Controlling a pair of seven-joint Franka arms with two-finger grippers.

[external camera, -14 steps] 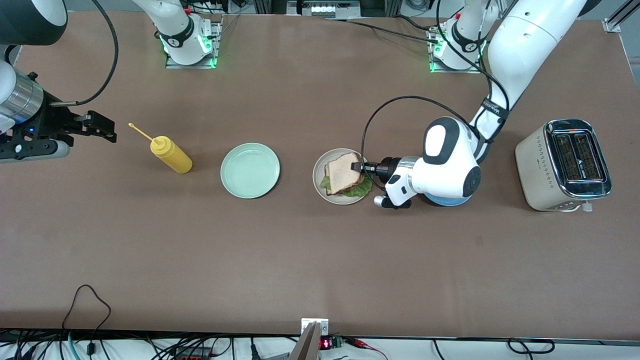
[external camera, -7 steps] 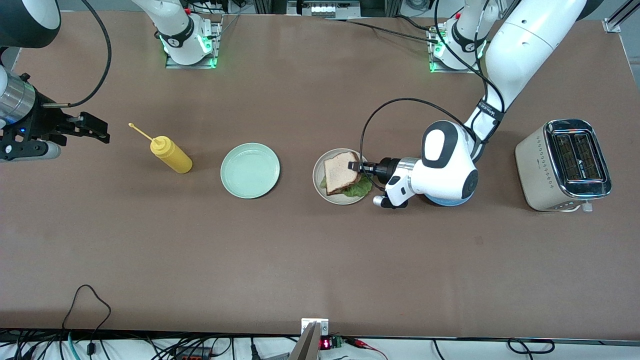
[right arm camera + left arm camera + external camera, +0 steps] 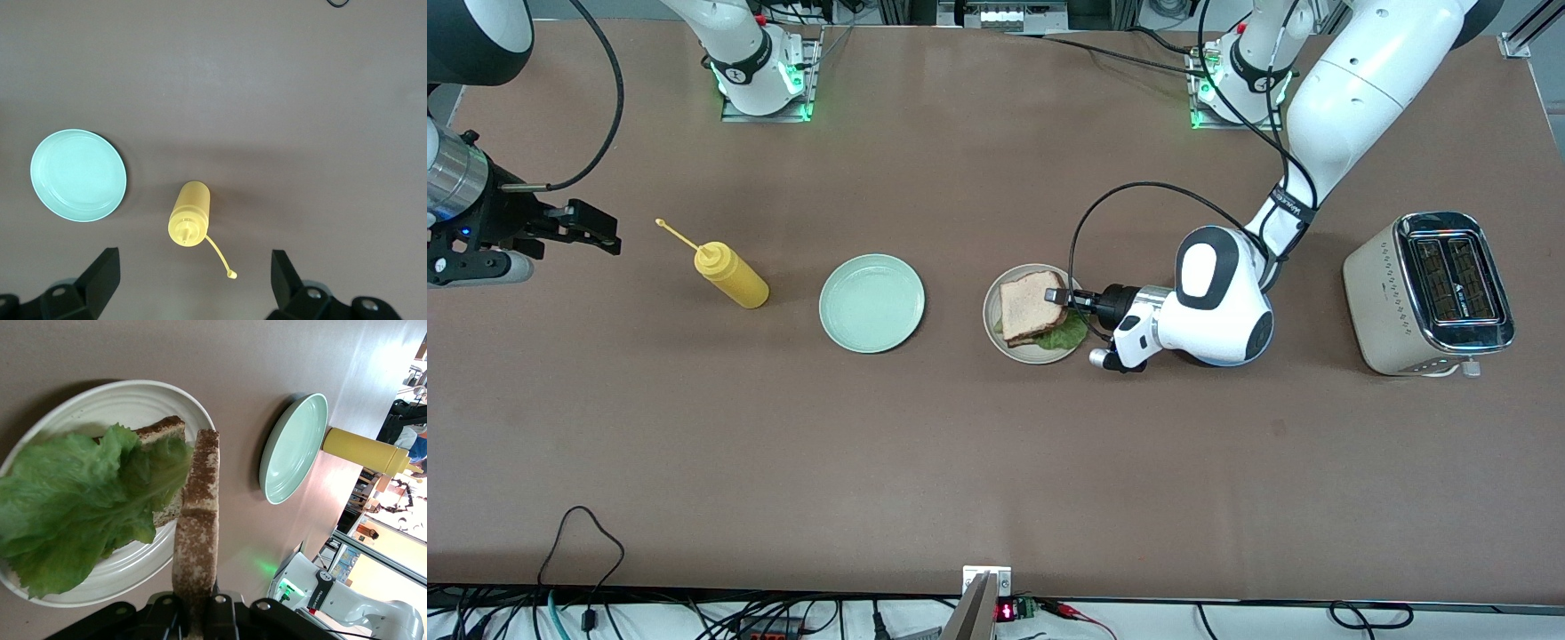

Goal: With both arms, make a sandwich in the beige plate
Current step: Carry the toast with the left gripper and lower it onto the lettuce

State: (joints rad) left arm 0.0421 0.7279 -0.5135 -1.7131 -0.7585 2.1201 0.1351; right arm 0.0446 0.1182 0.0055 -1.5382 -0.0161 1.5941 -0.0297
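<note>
The left end effector [image 3: 1060, 296] reaches in low and level over the beige plate [image 3: 993, 327], fingers clamped on the top bread slice's [image 3: 1030, 305] edge, lettuce [image 3: 73, 497] and the lower slice [image 3: 160, 430] beneath. The right end effector [image 3: 600, 228] waits raised, fingers apart, over the tabletop [image 3: 960, 444] beside the mustard bottle [image 3: 729, 276].

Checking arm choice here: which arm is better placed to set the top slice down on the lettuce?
Left. The left gripper is over the beige plate, jaws shut on the top bread slice above the lettuce. The right gripper waits, jaws open, at its end near the mustard bottle.
</note>
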